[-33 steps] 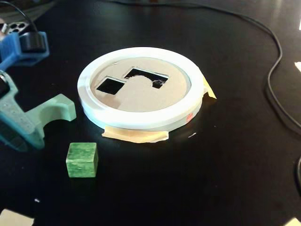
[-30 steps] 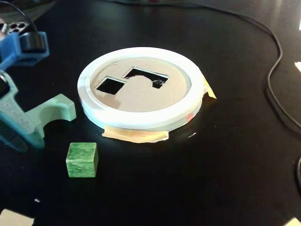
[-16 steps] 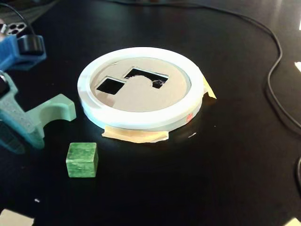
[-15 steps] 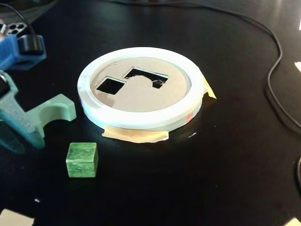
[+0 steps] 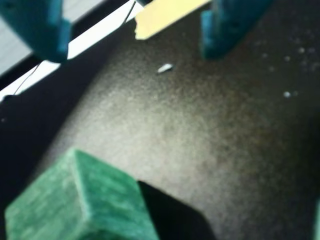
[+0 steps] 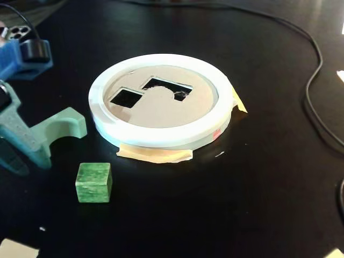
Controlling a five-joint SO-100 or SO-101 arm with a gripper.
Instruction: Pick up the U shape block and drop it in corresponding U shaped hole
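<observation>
In the fixed view a pale mint U-shaped block [image 6: 63, 126] lies on the black table, left of a white ring [image 6: 161, 137]. The ring holds a brown disc with a square hole [image 6: 126, 97] and a U-shaped hole [image 6: 166, 88]. My teal gripper [image 6: 27, 162] comes down at the far left, its fingers clear of the U block. In the wrist view the gripper [image 5: 135, 50] is open, with only bare table between its fingers. Only a sliver of the U block shows at the lower right edge of that view.
A dark green cube [image 6: 94, 182] stands in front of the U block and fills the lower left of the wrist view [image 5: 80, 205]. Yellowish tape [image 6: 156, 155] holds the ring down. A black cable [image 6: 314, 80] curves along the right side.
</observation>
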